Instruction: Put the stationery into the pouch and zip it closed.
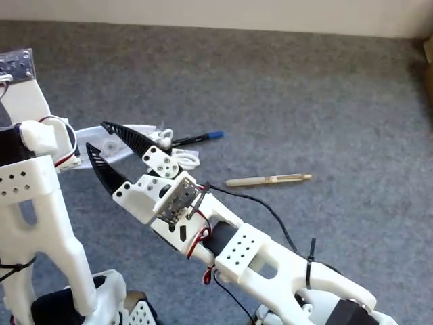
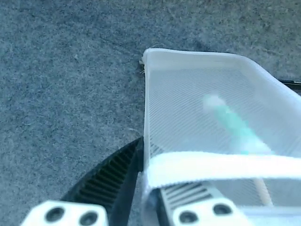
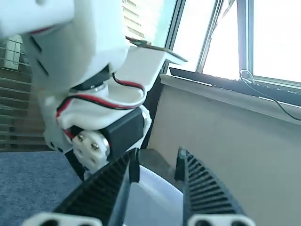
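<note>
The white mesh pouch (image 2: 197, 94) is held up off the grey carpet with a teal pen (image 2: 235, 127) showing through its mesh. My left gripper (image 2: 150, 176) is shut on the pouch's banded edge. In the high view the pouch (image 1: 145, 128) sits at the left, and my right gripper (image 1: 96, 135) hovers open over it, one black finger on each side. From the right wrist view, the right gripper (image 3: 157, 155) has the pouch (image 3: 150, 193) below its gap. A blue-capped pen (image 1: 197, 139) lies just right of the pouch. Farther right lies a beige pen (image 1: 269, 180).
The left arm's white body (image 1: 34, 189) stands at the left edge, close to the right gripper. The right arm (image 1: 270, 261) crosses the lower middle with its black cable. Grey carpet (image 1: 325, 95) stretches to the back and right.
</note>
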Available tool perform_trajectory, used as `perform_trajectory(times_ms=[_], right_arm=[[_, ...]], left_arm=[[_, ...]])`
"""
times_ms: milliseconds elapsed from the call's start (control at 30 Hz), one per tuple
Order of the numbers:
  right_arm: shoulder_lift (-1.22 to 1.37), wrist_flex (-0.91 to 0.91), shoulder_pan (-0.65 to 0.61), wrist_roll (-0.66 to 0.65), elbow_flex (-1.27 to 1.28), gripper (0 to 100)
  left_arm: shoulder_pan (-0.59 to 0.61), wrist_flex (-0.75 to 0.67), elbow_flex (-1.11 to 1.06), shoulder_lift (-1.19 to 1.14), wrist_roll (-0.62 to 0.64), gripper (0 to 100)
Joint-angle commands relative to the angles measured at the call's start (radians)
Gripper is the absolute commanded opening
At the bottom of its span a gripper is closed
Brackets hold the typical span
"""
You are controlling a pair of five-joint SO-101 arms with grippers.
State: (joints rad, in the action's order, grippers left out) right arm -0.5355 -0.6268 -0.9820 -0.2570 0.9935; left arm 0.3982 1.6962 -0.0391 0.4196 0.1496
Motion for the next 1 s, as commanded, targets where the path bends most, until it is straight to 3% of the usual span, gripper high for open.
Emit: perform_trajectory(times_ms=[0,300,767,967], right_arm=[[-0.008,0.001,-0.010,-0.006,-0.007,12.2],[-0.019,0.002,0.001,-0.009,-0.010,12.3],[-0.021,0.007,0.200,-0.005,-0.068,12.1],[-0.036,0.074,0.216,-0.005,-0.099,12.1]], left_arm=[[0.007,-0.015,-0.001,-0.001,0.008,1],[0.008,-0.015,-0.001,-0.001,0.008,1],[0.008,-0.015,-0.001,-0.001,0.008,1],[0.008,-0.015,-0.001,-0.001,0.008,1]])
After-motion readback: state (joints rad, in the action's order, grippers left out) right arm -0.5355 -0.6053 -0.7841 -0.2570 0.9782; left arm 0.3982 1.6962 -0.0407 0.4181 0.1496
